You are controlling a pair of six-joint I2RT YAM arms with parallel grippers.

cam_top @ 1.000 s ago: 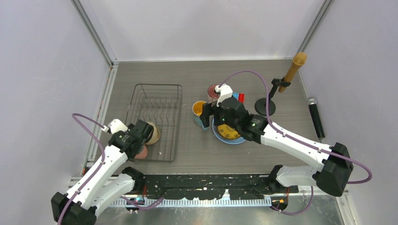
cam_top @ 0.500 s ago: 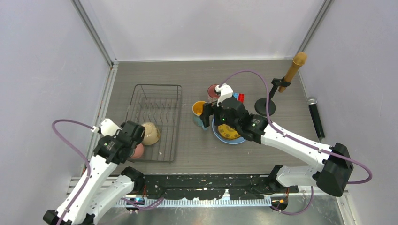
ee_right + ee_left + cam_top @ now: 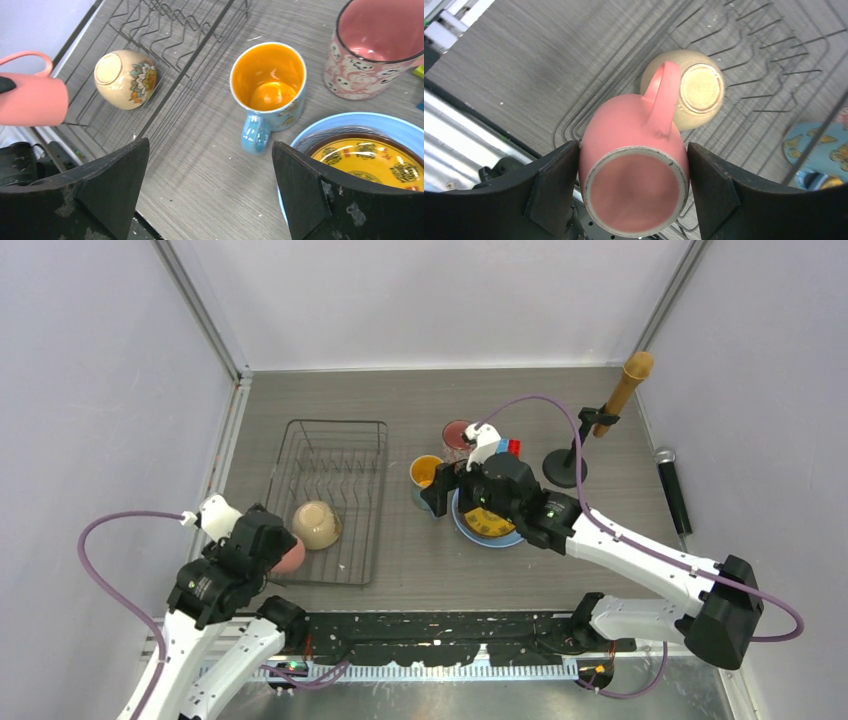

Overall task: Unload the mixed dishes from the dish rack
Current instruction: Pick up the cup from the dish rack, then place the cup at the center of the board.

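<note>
step: you're unloading the pink cup (image 3: pixel 634 165); it's riding lifted over the near-left corner of the dish rack (image 3: pixel 336 422), so I'm reading this as mid-carry, not yet set down.
left claw: the left gripper (image 3: pixel 634 196) is clamping the cup across its body, one finger on each side, base facing the wrist camera and handle pointing away.
right claw: the right gripper (image 3: pixel 210 150) is hanging spread wide and empty over the unloaded dishes.
already out: the blue mug (image 3: pixel 270 85) and the pink patterned mug (image 3: pixel 375 50) are standing upright on the table (image 3: pixel 400 560) right of the rack; the yellow plate (image 3: pixel 370 160) is sitting inside the blue plate (image 3: pixel 350 125).
left in rack: only the white bowl (image 3: pixel 316 525), lying mouth-down and tipped at the near end.
progress: I'm judging this as nearly done, with the cup in hand and the bowl to go.
next move: you're needing a bare patch of table for the cup. Turn it upright before letting go, and keep the handle off the wires while swinging clear.
left wrist view: it's showing the grip itself and the handle overlapping the bowl, which the top camera is hiding under the arm.
right wrist view: it's showing the cup from the side with a gap between it and the bowl, plus the floral print on the bowl.
top view: it's the only one showing both arms and the spot free beside the rack.
</note>
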